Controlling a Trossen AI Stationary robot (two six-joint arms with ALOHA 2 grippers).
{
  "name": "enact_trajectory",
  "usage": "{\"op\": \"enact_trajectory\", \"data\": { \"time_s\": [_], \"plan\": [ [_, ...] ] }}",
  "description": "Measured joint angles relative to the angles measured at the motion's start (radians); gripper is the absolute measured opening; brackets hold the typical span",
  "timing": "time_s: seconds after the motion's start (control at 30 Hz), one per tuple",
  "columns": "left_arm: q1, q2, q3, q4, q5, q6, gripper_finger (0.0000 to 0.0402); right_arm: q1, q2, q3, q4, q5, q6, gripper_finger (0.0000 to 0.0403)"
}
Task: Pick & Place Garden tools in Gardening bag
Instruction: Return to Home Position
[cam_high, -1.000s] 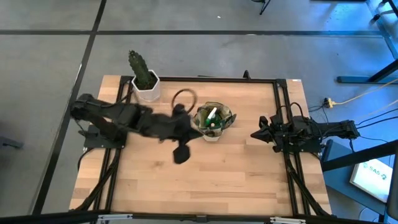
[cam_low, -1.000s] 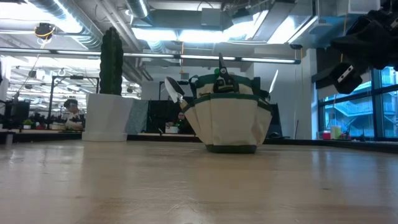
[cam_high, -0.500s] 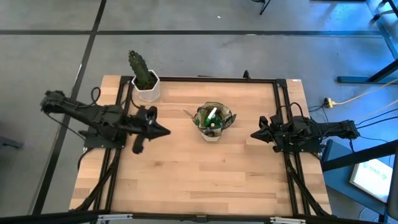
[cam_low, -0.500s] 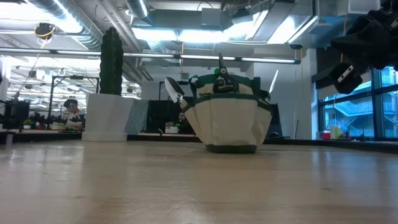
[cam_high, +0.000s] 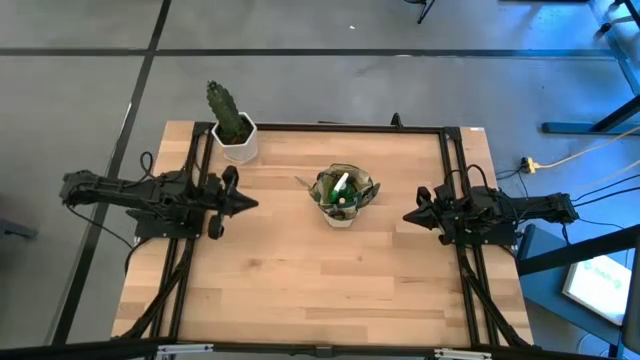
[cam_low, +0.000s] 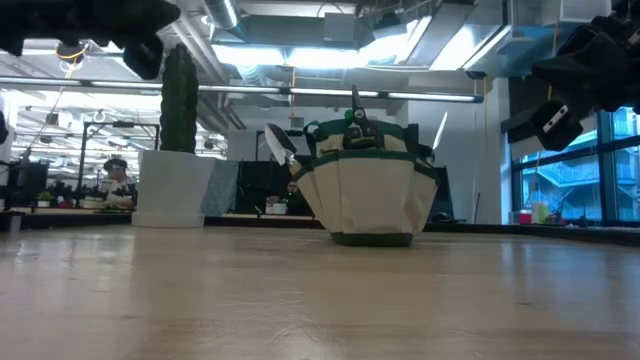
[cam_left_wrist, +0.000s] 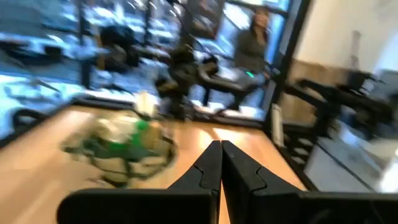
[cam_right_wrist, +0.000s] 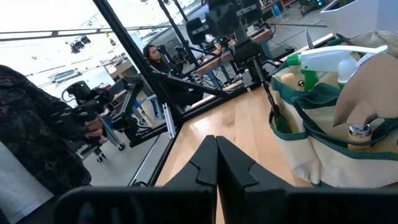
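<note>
The gardening bag (cam_high: 342, 196) stands upright on its base at the table's middle, olive and tan, also in the low view (cam_low: 368, 195). Garden tools stick up out of its mouth: a green spray bottle (cam_right_wrist: 323, 61), a silver trowel blade (cam_low: 281, 146) and dark handles (cam_low: 355, 105). My left gripper (cam_high: 250, 203) is shut and empty at the table's left edge, pointing level toward the bag. My right gripper (cam_high: 408, 217) is shut and empty at the right edge, also level, facing the bag.
A green cactus in a white hexagonal pot (cam_high: 233, 130) stands at the far left corner of the table. Bare wood lies along the near half of the table (cam_high: 320, 290). A person (cam_right_wrist: 37, 143) shows in the room beyond the table.
My left arm has drawn back from beside the bag toward the table's left edge and sunk, its gripper staying shut and turning level. The bag and tools have kept still.
</note>
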Motion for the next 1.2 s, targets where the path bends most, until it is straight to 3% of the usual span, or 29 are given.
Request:
{"op": "enact_trajectory", "data": {
  "time_s": [0.27,0.6,1.2],
  "plan": [
    [0.042,-0.152,-0.109,0.019,-0.036,0.082,0.0001,0.0,0.0,0.0,0.0,0.001,0.0,0.0001],
    [0.09,-0.275,-0.227,0.016,-0.021,0.022,0.0001,0.0,0.0,0.0,0.0,0.002,0.0,0.0001],
    [0.093,-0.31,-0.275,-0.12,-0.042,0.022,0.0001,0.0,0.0,0.0,0.0,0.002,0.0,0.0001]
  ]
}}
